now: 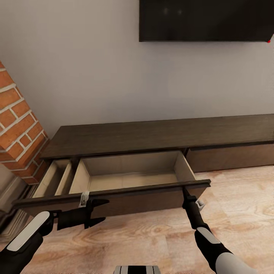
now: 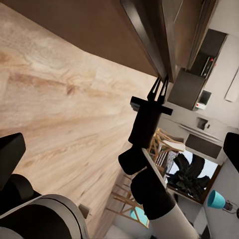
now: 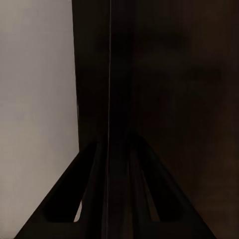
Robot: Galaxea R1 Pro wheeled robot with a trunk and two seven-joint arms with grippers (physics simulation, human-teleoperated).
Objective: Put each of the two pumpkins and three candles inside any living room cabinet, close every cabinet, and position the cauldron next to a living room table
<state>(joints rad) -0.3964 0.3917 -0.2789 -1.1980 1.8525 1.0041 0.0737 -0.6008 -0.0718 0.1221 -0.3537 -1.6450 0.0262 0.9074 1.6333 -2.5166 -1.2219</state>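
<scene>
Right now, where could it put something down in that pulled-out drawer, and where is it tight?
The wide compartment of the open drawer, between its beige walls, is bare. The narrow slots near the brick chimney are cramped. The cabinet top is bare too. The right gripper crowds the drawer's front edge.

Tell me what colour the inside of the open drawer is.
Pale beige inside the drawer, best seen in the head view.

The long, low dark-brown cabinet (image 1: 160,135) stands against the pale wall, just beside the brick chimney, with one wide handleless drawer (image 1: 125,179) pulled out over the plank floor, its pale beige interior split by upright dividers, while the drawer front to its right sits shut.
</scene>
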